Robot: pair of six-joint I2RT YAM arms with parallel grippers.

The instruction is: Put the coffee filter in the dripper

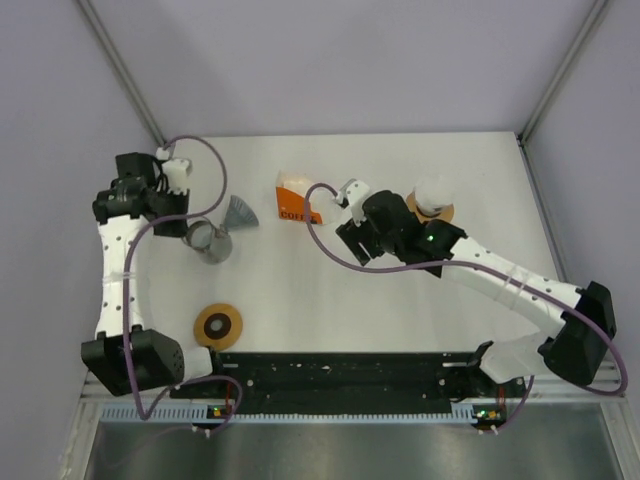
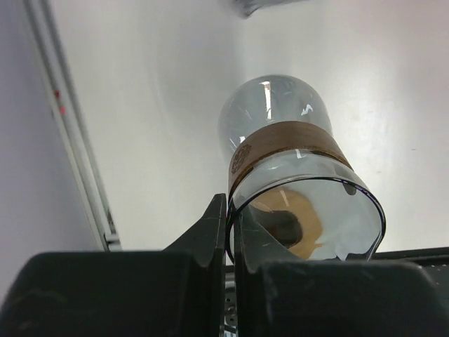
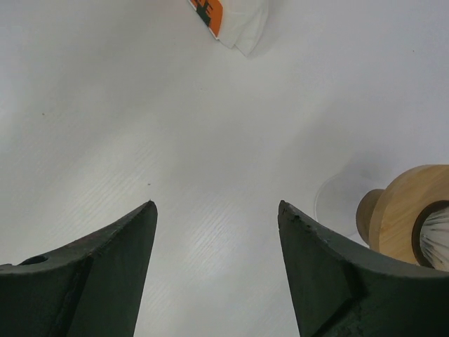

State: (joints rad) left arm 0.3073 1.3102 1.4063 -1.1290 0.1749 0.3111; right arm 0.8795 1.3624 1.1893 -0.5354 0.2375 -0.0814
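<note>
The right gripper (image 3: pixel 217 205) hangs well above the white desk (image 1: pixel 330 300) with its jaws spread wide and nothing between them. The left gripper (image 2: pixel 230 210) is pinched on the rim of the glass carafe (image 2: pixel 280 151), one finger inside the mouth and one outside. The carafe, with a brown band round its neck, is at the left of the desk. I cannot tell whether it stands or is tipped in that hold, so the left arm does best to carry it to the middle of the desk and set it down.

The dripper (image 1: pixel 432 197), white with a wooden collar, sits at the far right, near the right arm's wrist. Ribbed white shows inside the collar, and I cannot tell whether that is its wall or paper. The way its mouth faces should be checked before anything goes in.

The filter pack (image 1: pixel 295 198), orange with white paper showing at one end, lies at the far middle, ahead of the open jaws and apart from the dripper. The step in hand, I judge, is moving the carafe to the middle of the desk. When fetching one filter, the right gripper should come in low at the paper edge, close on a single sheet and not the packet, then lift slowly so the pack does not drag along.

A grey cone (image 1: pixel 240 212) just beside the carafe may itself be a filter; it is too small to tell. The brown ring (image 1: pixel 218 325) near the left arm's base is out of the way.
</note>
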